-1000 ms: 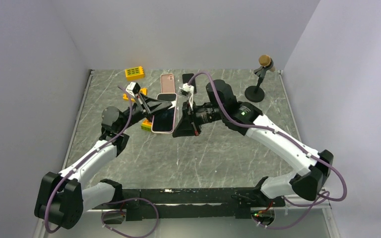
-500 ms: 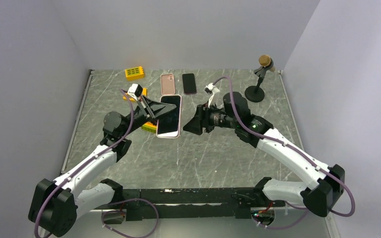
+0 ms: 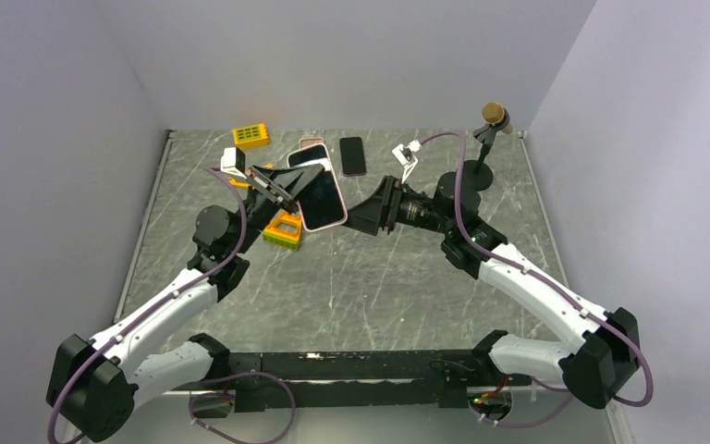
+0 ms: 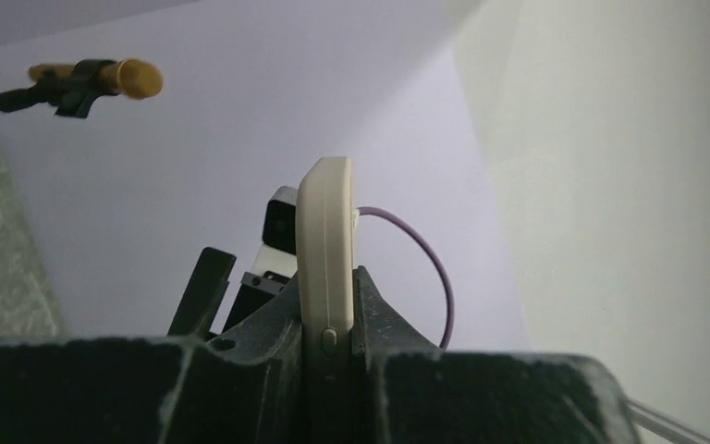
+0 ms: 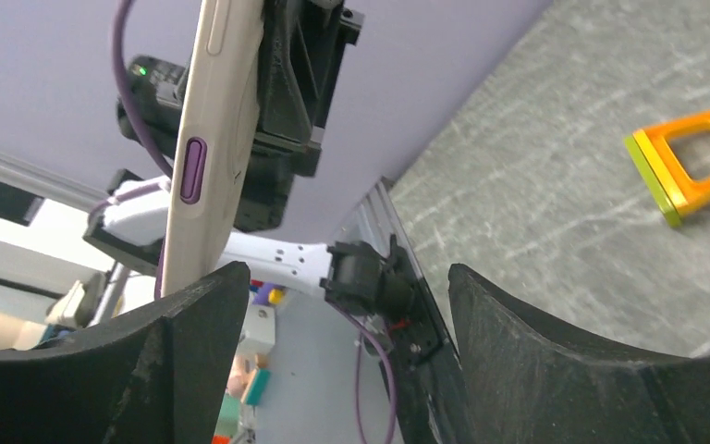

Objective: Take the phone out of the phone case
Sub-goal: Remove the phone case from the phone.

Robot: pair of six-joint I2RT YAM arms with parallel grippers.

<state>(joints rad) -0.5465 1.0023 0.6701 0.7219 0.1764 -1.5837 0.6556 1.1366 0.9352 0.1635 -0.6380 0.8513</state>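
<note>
The left gripper (image 3: 293, 191) is clamped on the long left edge of the pink-cased smartphone (image 3: 322, 192) and holds it clear of the grey marbled tabletop (image 3: 397, 287). The phone is tilted, its dark screen facing up inside the pink rim. Below these jaws lies an orange-and-green rectangular frame block (image 3: 284, 230), and beyond them a yellow studded block (image 3: 250, 136).

The left wrist view shows the phone edge-on, with the pale case wall and a side button right at the jaw line. The phone's free right edge is close to the right gripper (image 3: 357, 219), whose jaws are spread wide and hold nothing.

Only the right wrist view shows the case's purple side button, above its left finger (image 5: 185, 351). Beyond the right jaws a bare black smartphone (image 3: 352, 155) lies flat. A gold-headed microphone on a black stand (image 3: 483, 148) is far right.
</note>
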